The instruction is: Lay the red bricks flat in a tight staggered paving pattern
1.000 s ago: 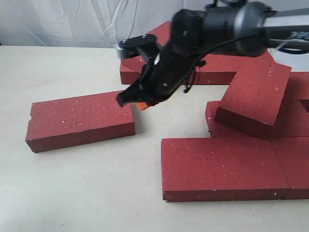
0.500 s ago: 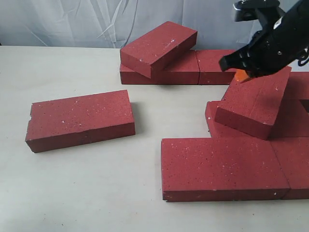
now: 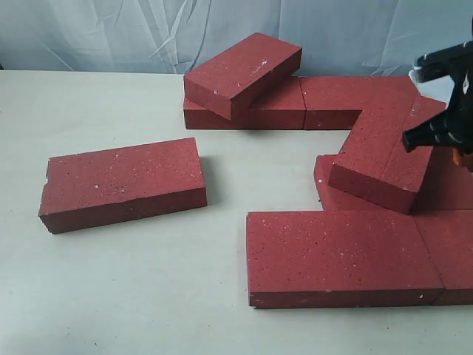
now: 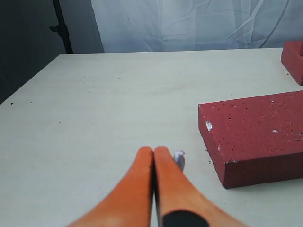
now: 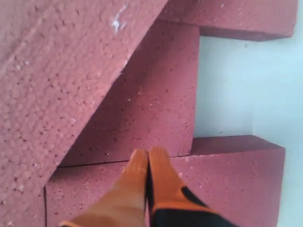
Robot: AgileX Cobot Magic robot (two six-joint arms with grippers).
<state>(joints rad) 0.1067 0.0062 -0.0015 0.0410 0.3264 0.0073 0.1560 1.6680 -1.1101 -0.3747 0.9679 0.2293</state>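
Several red bricks lie on the pale table [image 3: 111, 281]. One loose brick [image 3: 122, 181] lies flat at the left. At the back, a brick [image 3: 242, 72] leans tilted on a flat row [image 3: 355, 100]. On the right another tilted brick [image 3: 388, 151] rests on flat bricks, with a wide flat brick [image 3: 336, 255] in front. My right gripper [image 3: 451, 140] hangs at the right edge beside that tilted brick; its orange fingers [image 5: 147, 153] are shut and empty above the flat bricks [image 5: 151, 104]. My left gripper [image 4: 154, 151] is shut and empty, held well above the table.
A wrinkled pale curtain [image 3: 111, 33] closes off the back. The table's far-left edge [image 4: 28, 80] and a dark stand pole [image 4: 61, 26] show in the left wrist view. Bare table gap [image 5: 251, 85] lies between the brick rows.
My right arm has swung from the middle, near the loose left brick, across to the right edge by the tilted brick. No brick has moved.
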